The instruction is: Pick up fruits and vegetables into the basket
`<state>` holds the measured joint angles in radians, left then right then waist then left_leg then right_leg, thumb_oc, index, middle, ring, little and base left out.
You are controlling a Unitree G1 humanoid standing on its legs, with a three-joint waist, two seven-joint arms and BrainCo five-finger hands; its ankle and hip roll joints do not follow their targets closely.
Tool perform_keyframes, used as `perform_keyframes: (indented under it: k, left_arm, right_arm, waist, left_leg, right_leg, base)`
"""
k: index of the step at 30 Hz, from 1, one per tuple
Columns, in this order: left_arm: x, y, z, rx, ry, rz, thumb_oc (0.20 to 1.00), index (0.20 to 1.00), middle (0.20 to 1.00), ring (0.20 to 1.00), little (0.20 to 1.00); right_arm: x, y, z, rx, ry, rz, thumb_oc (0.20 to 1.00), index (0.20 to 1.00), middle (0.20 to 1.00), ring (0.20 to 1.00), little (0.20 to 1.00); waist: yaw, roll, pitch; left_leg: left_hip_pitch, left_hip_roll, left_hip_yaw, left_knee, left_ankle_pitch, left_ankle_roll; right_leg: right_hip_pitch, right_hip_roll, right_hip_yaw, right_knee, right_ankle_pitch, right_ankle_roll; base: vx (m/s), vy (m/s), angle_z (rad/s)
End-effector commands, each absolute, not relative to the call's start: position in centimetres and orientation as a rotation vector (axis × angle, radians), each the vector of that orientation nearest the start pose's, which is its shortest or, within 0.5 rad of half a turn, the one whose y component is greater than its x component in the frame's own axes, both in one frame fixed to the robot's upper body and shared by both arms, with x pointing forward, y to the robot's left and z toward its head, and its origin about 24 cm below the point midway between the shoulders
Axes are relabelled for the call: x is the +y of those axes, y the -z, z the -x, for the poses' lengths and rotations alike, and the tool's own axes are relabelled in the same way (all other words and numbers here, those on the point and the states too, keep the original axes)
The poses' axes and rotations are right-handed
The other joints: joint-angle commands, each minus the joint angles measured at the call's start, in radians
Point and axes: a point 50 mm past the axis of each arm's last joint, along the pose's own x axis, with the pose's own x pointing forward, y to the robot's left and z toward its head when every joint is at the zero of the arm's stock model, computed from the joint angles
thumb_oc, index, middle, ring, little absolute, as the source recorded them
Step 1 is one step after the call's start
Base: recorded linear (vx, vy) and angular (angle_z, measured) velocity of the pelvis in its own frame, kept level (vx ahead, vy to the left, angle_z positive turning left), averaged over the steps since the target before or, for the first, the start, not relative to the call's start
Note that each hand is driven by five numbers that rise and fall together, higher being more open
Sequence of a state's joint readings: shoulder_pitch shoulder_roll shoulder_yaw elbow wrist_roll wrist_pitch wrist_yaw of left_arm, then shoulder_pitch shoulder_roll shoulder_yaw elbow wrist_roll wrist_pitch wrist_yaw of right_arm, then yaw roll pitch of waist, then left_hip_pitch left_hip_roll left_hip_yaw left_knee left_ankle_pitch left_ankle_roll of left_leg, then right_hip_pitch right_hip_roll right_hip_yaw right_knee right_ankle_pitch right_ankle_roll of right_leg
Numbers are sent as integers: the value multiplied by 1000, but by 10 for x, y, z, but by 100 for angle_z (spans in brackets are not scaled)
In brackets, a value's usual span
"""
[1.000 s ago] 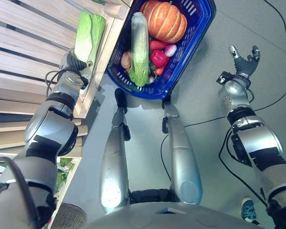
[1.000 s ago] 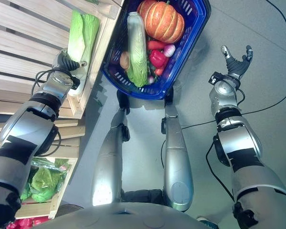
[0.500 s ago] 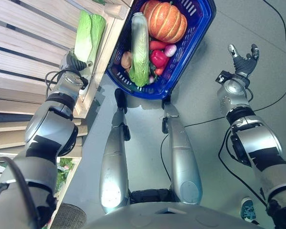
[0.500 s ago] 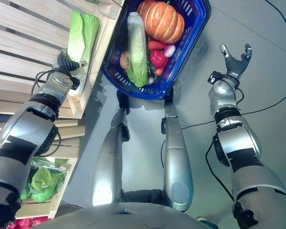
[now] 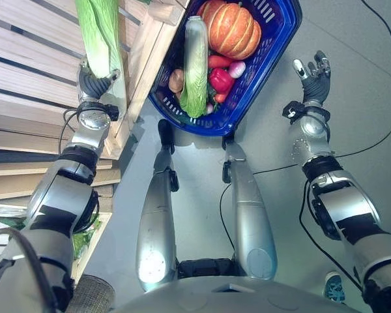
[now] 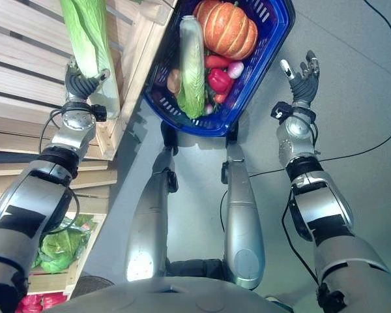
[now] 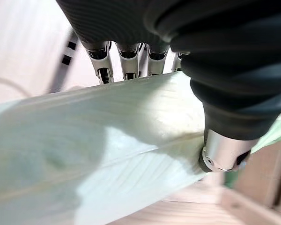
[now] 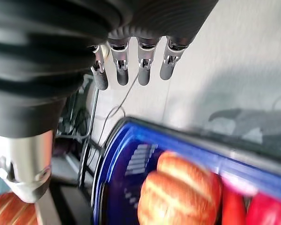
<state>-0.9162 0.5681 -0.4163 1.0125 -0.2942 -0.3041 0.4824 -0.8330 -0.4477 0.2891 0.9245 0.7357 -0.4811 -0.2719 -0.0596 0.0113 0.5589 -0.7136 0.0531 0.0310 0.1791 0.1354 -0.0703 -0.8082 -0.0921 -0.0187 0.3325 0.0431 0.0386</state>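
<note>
We have the left hand (image 5: 94,83) wrapped round the stalk end of a napa cabbage (image 5: 98,32), fingers on one side and thumb on the other, as the left wrist view shows, with the leafy head reaching up over the slatted wooden crate (image 5: 133,72). The blue basket (image 5: 274,45) sits on the floor just beside the crate, already carrying a pumpkin (image 5: 233,29), another napa cabbage (image 5: 195,65), a red pepper (image 5: 220,79), a radish (image 5: 236,68) and a potato (image 5: 176,79).

Our right hand (image 5: 313,68) hangs open and empty near the basket's far side.

To do this well, we judge the grip should stay firm and low on the stalk, since the long head will want to swing. We should lift it clear of the crate's edge first, then carry it across and lay it lengthwise alongside the cabbage already in there, not across the pumpkin, before we let go.
</note>
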Motion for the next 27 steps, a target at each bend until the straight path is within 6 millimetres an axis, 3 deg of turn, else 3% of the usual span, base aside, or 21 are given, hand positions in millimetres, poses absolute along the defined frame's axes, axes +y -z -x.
perform_keyframes:
  k: [1,13,20,27]
  left_arm:
    - [237,-183,-384,-441,-454,-396,200,200,200,200,200]
    - [199,-209,-376,-682,-325,-609,200,200,200,200,200]
    - [175,-221,-370,-780,-136,-762,200,200,200,200,200]
    - [150,-228,-363,-838,33,-783,200,200,200,200,200]
  right_arm:
    - [-224,-153,-375,-412,252,-208,1000,1000,1000,1000,1000]
    - [-196,-166,-367,-458,53,-233,1000,1000,1000,1000,1000]
    - [-176,-167,-364,-429,-147,-219,1000,1000,1000,1000,1000]
    - [-163,-165,-362,-390,-243,-205,1000,1000,1000,1000,1000]
  waist:
    - [10,0,-39]
    - [15,-2,-39]
    - [17,-1,-39]
    - [18,-3,-39]
  left_leg:
    - [-34,-58,-14,63,-81,-10]
    - [-27,-59,-11,63,-79,-9]
    - [-20,-56,-7,57,-73,-9]
    - [-13,-54,-5,52,-69,-8]
  right_leg:
    - [42,33,-54,-41,-19,39]
    - [52,23,-67,-40,-12,45]
    - [62,14,-72,-49,-3,51]
    - [69,9,-73,-55,5,57]
  base:
    - [-20,-14,4]
    - [1,-3,1]
    - [0,0,0]
    - [0,0,0]
